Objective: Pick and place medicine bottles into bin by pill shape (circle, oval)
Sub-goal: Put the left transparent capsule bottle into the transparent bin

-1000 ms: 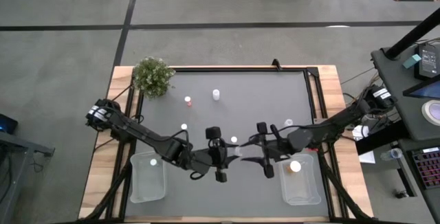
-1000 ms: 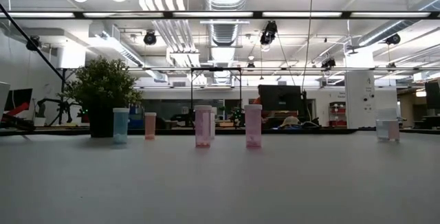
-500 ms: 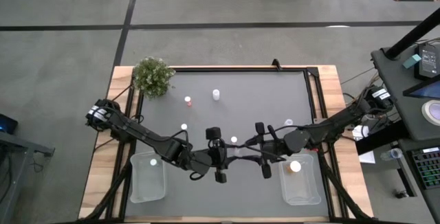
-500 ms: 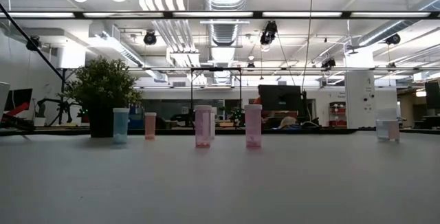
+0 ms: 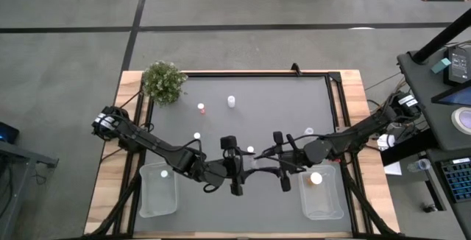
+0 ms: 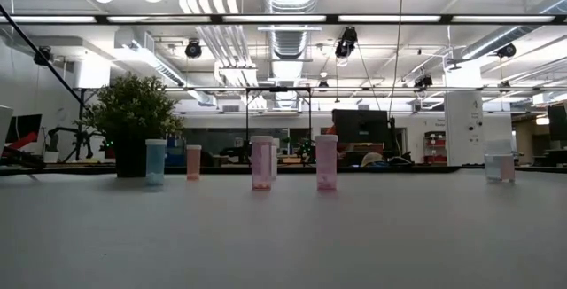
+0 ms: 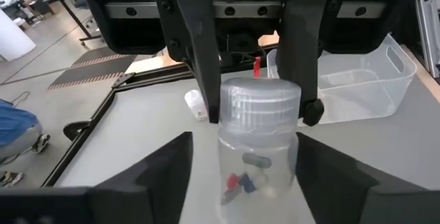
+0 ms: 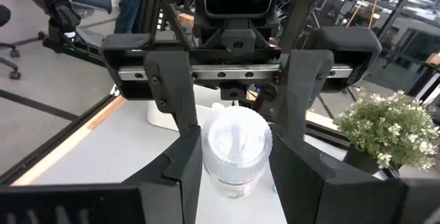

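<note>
The right tool (image 8: 236, 141) is narrowed onto a small clear medicine bottle (image 7: 258, 162). Its two dark fingers press against opposite sides just under and at the ribbed white cap (image 7: 260, 100). The left tool (image 7: 244, 155) faces it nose to nose with its fingers spread wide, standing clear of the bottle on both sides and gripping nothing. By this the bottle hangs from the right tool alone, above the middle of the table (image 5: 280, 100), between the two arms.

Through the clear wall a few pills show, one of them an elongated capsule – likely the oval sort, though that is a judgement.

The bottle looks light and stiff, hard plastic with a smooth, slippery body. The ridged cap and the shoulder beneath it give the surest purchase, and a modest squeeze should do. A pinch low on the smooth wall might let it swivel or slide.

Clear bins sit at the front corners. The left bin (image 5: 147, 196) holds one white-capped bottle (image 5: 164, 172), and the right bin (image 5: 327, 207) holds a larger orange one (image 5: 316, 178).

Farther back, more bottles stand upright and well apart – among them one (image 5: 231, 101) near a pinkish one (image 5: 201, 108). The potted plant (image 5: 163, 80) sits at the far left corner.
</note>
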Action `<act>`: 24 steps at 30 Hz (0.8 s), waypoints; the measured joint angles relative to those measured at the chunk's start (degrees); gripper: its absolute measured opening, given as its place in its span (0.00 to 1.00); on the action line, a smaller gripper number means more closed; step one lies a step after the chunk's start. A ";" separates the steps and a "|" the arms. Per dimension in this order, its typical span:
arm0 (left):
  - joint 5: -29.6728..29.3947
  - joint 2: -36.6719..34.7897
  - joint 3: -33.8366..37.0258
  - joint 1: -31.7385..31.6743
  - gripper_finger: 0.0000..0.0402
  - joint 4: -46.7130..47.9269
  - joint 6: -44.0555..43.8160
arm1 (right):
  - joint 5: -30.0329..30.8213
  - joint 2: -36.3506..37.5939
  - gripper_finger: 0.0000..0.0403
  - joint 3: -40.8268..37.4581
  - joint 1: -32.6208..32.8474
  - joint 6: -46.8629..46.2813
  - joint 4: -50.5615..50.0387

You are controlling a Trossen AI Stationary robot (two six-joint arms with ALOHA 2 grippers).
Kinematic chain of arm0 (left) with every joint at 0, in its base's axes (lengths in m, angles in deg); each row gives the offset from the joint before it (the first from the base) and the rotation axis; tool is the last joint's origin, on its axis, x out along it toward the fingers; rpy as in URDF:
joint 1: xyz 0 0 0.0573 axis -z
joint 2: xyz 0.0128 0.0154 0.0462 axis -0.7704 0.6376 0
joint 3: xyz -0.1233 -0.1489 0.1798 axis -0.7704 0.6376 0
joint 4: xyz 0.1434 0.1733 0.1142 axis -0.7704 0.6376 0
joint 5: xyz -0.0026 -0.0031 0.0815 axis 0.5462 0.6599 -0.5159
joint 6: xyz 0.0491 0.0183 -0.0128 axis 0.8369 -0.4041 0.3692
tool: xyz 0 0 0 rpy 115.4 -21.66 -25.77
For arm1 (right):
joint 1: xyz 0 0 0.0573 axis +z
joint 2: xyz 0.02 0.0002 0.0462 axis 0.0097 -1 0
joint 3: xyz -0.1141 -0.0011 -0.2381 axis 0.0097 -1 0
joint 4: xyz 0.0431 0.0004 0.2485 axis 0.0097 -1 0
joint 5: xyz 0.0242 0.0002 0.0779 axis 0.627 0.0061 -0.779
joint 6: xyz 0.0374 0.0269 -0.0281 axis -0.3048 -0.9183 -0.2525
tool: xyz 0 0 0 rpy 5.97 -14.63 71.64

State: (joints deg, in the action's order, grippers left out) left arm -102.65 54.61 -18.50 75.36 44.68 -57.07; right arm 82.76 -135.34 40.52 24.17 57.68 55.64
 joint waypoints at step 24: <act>-0.14 -0.77 0.00 -0.26 0.65 -1.80 6.10 | -7.35 16.17 0.33 2.83 25.85 -57.86 -61.89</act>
State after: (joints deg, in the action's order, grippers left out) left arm -102.78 53.84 -18.50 75.10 42.89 -50.97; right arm 75.42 -119.16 43.36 50.02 -0.18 -6.24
